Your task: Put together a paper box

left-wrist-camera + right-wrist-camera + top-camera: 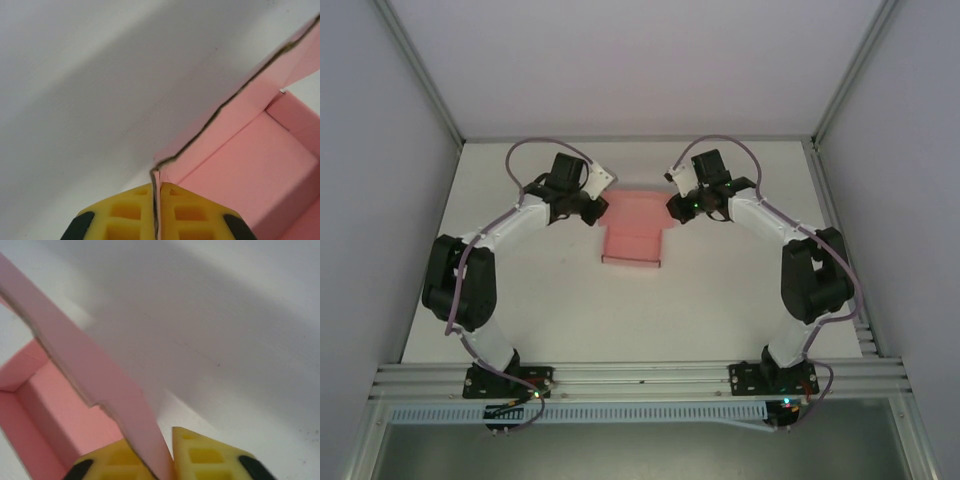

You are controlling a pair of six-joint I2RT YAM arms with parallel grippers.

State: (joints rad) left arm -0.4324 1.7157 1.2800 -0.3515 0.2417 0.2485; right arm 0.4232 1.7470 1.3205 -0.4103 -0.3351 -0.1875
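1. Centrally on the white table point(740, 300), between the two arms, the paper box point(632, 238) lay partly formed. Its far end sat between the two grippers. The wrist views showed a pink floor and low inner walls already standing, and nothing was closed over the top.
2. Left gripper point(156, 189) was clamped on the box's left side flap point(235, 97). The thin card edge ran down between the yellow fingers point(125, 212) with no gap visible. The flap stood up from the box floor, leaning slightly.
3. Right gripper point(167, 442) was likewise pinched on the right side flap point(90, 370), with the card passing between its two pads.
4. Judged step in hand: both side flaps at the far end were seized at their outer edges, ready to be raised or folded inward along their creases. The task looked roughly mid-way, with closing and tucking not yet done.
5. Judged requirements for the next move:
   - Both arms should rotate their flaps about the creases together, not pull, since thin card would buckle or tear.
   - Motion should be symmetrical, as the light box could skid or twist on the table.
   - Both grips sat near the card edge, so slip was a risk.
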